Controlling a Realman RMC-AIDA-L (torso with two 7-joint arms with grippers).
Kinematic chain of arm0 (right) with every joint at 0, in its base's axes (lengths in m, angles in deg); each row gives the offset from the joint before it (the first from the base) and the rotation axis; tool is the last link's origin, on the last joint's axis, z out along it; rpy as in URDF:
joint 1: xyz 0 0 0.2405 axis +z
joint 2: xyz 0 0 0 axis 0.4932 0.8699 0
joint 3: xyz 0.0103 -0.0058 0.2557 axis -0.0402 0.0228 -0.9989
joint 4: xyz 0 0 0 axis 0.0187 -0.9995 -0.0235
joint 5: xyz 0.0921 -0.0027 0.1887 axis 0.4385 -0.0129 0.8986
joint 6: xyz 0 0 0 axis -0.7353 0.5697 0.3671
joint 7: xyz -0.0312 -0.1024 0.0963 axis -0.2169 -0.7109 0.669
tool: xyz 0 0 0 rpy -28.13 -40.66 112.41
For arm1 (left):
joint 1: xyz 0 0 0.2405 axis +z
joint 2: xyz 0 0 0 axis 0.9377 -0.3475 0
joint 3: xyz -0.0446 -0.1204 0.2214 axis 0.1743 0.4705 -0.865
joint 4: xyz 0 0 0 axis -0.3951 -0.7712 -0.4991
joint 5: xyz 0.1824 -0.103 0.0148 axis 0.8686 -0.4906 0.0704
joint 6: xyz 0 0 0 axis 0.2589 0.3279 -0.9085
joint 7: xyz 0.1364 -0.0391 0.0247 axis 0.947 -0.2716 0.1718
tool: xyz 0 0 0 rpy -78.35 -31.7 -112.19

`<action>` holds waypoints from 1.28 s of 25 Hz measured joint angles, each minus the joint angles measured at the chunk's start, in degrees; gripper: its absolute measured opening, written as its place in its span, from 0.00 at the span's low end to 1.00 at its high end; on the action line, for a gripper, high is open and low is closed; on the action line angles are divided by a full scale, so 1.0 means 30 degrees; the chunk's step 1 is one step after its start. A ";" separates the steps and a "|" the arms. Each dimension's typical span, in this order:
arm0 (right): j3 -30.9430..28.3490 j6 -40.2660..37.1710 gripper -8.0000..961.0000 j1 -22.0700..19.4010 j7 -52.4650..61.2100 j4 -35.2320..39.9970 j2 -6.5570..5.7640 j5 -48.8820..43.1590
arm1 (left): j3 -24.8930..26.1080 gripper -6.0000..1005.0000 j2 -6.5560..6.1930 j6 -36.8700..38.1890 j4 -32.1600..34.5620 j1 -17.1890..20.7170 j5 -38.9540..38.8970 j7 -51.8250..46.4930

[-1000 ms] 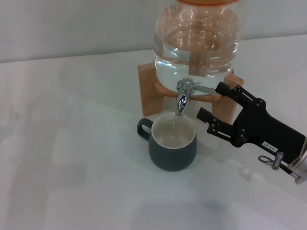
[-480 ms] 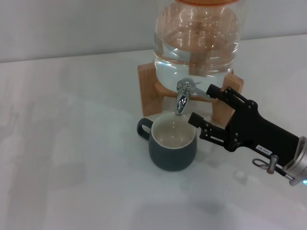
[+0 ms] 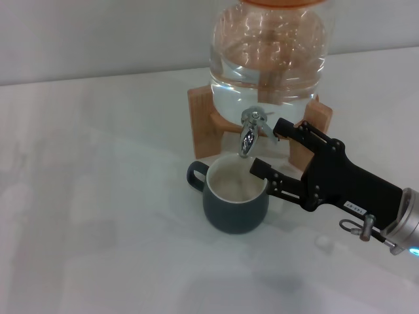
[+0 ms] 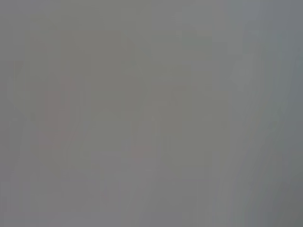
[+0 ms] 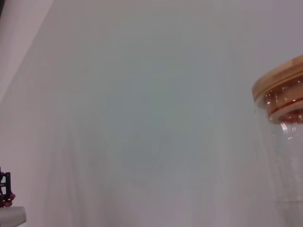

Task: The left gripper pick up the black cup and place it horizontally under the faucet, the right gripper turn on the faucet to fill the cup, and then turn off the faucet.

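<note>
I've got the right gripper [image 3: 266, 146] spread open, upper finger at the faucet [image 3: 249, 129] lever; the black cup [image 3: 234, 194] stands upright on the table beneath the spout; that thin, stiff chrome lever looks slippery, so I'd push near its tip; left gripper unseen.

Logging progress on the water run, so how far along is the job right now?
Done: the black cup stands under the faucet. In hand: the right claw, open, is at the faucet lever. Whether water flows can't be told. Left: closing off. The left claw isn't in view.
</note>
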 joint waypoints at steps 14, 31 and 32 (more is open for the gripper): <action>-0.0651 0.0029 0.90 -0.0101 -0.0166 -0.0060 -0.0039 0.0207 | 0.0001 0.88 -0.0041 -0.0071 0.0000 -0.0064 0.0000 0.0055; -0.1002 -0.1440 0.90 -0.0531 -0.0189 -0.0151 -0.0119 -0.0060 | 0.0000 0.88 -0.0041 -0.0546 -0.0057 -0.0200 0.0000 0.0110; -0.0963 -0.1578 0.90 -0.0557 -0.0176 -0.0153 -0.0118 -0.0182 | 0.0000 0.88 -0.0039 -0.0552 -0.0057 -0.0208 0.0001 0.0113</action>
